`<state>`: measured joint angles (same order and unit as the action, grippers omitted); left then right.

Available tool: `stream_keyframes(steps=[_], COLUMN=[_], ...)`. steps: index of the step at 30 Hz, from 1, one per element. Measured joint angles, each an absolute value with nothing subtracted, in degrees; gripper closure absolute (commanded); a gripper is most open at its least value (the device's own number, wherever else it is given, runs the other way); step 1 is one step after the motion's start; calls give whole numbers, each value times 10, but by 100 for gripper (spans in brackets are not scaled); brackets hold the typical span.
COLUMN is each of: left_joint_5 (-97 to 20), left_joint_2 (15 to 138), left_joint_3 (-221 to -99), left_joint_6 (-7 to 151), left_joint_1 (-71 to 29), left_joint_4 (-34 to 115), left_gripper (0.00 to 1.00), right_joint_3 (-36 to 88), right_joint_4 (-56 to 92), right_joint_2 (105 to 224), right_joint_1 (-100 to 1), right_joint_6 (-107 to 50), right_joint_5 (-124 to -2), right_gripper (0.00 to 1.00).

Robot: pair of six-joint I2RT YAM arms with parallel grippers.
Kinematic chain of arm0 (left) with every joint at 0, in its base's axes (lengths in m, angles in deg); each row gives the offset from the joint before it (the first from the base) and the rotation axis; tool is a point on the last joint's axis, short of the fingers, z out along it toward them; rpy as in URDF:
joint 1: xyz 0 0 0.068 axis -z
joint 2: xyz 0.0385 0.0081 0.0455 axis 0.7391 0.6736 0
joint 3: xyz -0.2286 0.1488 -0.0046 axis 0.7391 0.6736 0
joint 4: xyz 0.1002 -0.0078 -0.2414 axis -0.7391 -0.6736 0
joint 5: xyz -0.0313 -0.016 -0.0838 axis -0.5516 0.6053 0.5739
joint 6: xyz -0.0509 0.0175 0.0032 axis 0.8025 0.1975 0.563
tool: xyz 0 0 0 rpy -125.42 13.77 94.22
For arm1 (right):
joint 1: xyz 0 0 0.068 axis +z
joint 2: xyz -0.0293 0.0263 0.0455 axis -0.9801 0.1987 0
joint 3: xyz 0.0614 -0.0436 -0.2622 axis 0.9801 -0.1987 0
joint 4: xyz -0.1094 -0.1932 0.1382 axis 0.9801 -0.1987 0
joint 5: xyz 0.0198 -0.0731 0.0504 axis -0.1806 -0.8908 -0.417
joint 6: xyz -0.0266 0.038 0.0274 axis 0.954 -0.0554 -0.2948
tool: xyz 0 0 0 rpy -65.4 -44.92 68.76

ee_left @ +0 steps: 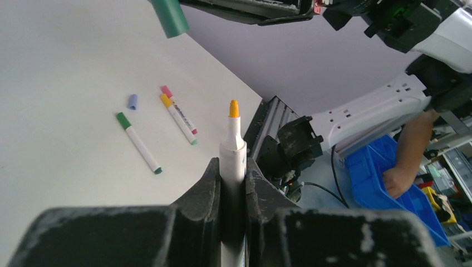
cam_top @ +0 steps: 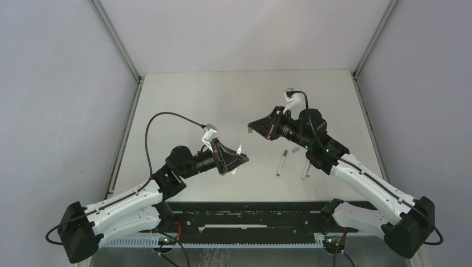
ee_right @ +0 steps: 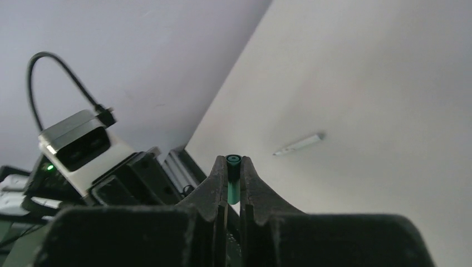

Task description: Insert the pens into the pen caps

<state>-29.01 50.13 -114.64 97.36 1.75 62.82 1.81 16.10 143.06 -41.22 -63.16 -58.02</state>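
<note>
Left pincer (ee_left: 232,167) clamped on orange-tipped pen (ee_left: 233,136), right pincer (ee_right: 234,169) clamped on green cap (ee_right: 233,192), not yet mated; three pens (ee_left: 139,143) and blue cap (ee_left: 132,101) lie toward right edge of surface (cam_top: 222,94).

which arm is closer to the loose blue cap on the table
Right. The right arm hangs with its wrist just beside the blue cap; the left gripper sits farther off to its left, beyond the green-capped pen.
</note>
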Motion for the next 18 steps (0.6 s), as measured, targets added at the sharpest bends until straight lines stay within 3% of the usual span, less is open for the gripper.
stream_keyframes(steps=[18], left_joint_5=[-284], left_joint_2=[501], left_joint_3=[-1160], left_joint_6=[972], left_joint_1=[28], left_joint_4=[636], left_gripper=[100], right_joint_3=[8], right_joint_4=[255], right_joint_2=[1426], right_joint_1=[-330], right_joint_6=[-638], right_joint_5=[-560], right_gripper=[100])
